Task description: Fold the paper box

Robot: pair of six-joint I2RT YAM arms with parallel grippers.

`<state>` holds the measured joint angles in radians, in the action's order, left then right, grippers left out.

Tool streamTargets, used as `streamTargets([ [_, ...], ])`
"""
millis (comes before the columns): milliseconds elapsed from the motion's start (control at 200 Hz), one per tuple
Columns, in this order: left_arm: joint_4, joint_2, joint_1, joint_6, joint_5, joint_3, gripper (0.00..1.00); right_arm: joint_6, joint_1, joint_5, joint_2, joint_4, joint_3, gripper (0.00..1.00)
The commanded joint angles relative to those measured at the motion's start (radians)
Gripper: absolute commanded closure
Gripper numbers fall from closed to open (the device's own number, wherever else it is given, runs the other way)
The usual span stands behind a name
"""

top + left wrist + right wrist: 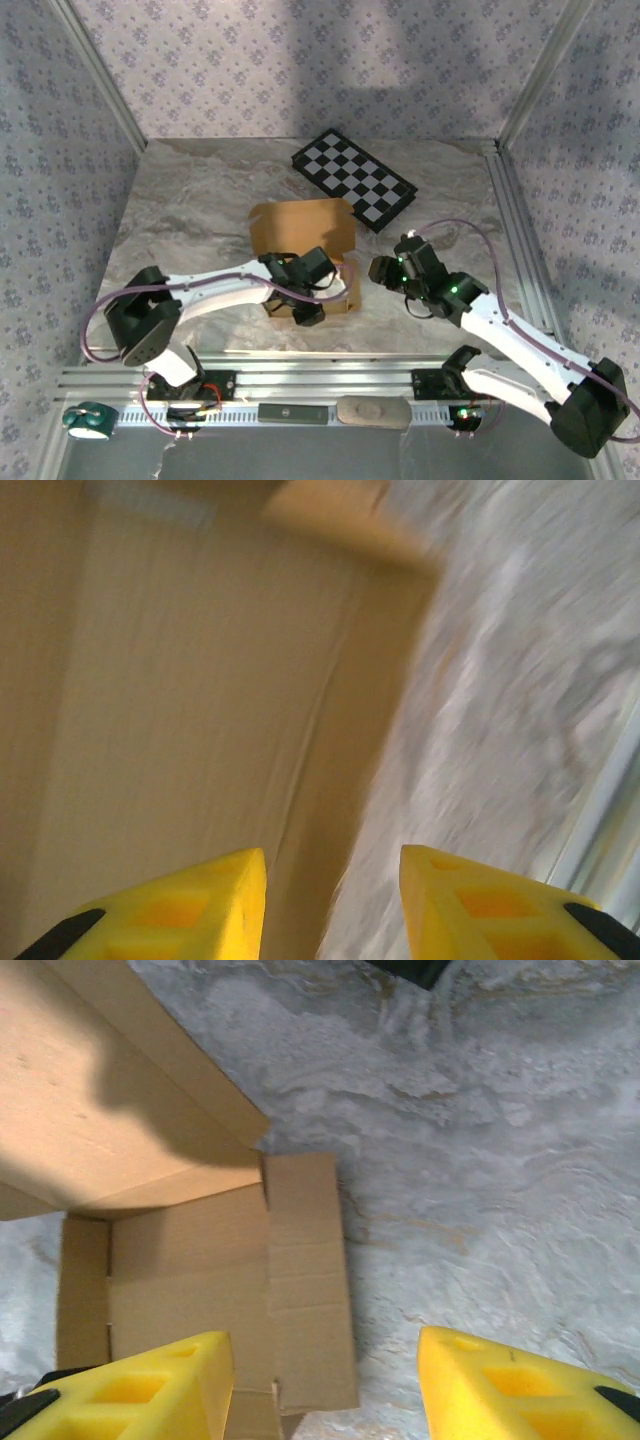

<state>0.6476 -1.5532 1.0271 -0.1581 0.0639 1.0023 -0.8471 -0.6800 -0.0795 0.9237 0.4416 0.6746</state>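
Note:
The paper box (300,225) is tan cardboard lying mid-table, its rear panel tilted up. My left gripper (306,306) hovers over the box's near right part. In the blurred left wrist view its yellow fingers (230,900) stand apart, open (332,865), with a cardboard wall (180,710) on the left and its edge running between them. My right gripper (384,270) is just right of the box. It is open (322,1350) above a flat creased side flap (305,1280) and bare marble. The raised panel (100,1110) casts a shadow.
A black-and-white checkered board (353,178) lies behind the box at the right. Aluminium rails (520,250) border the marble table (200,190) on the right and front. A green roll (88,420) sits at the front left corner.

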Motion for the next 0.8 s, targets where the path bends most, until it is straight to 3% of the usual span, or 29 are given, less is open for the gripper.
streamTargets([
  [0,0.06,0.047,0.013,0.062,-0.043,0.016,0.61,0.022,0.003,0.028,-0.002,0.007,0.041,0.47],
  [180,0.076,0.038,0.021,0.111,-0.031,0.001,0.58,0.03,0.057,0.032,-0.04,0.098,0.063,0.46],
  [300,0.195,-0.046,0.033,0.115,-0.106,0.031,0.54,0.07,0.138,0.091,-0.066,0.114,0.063,0.46],
  [410,0.213,-0.13,0.036,0.081,-0.097,0.057,0.52,0.093,0.19,0.121,-0.083,0.102,0.061,0.46],
  [720,0.162,-0.165,0.027,-0.016,-0.099,0.071,0.49,0.105,0.219,0.155,-0.094,0.096,0.055,0.46],
  [794,0.178,-0.201,0.025,-0.018,-0.116,0.079,0.54,0.104,0.221,0.163,-0.093,0.087,0.053,0.46],
])
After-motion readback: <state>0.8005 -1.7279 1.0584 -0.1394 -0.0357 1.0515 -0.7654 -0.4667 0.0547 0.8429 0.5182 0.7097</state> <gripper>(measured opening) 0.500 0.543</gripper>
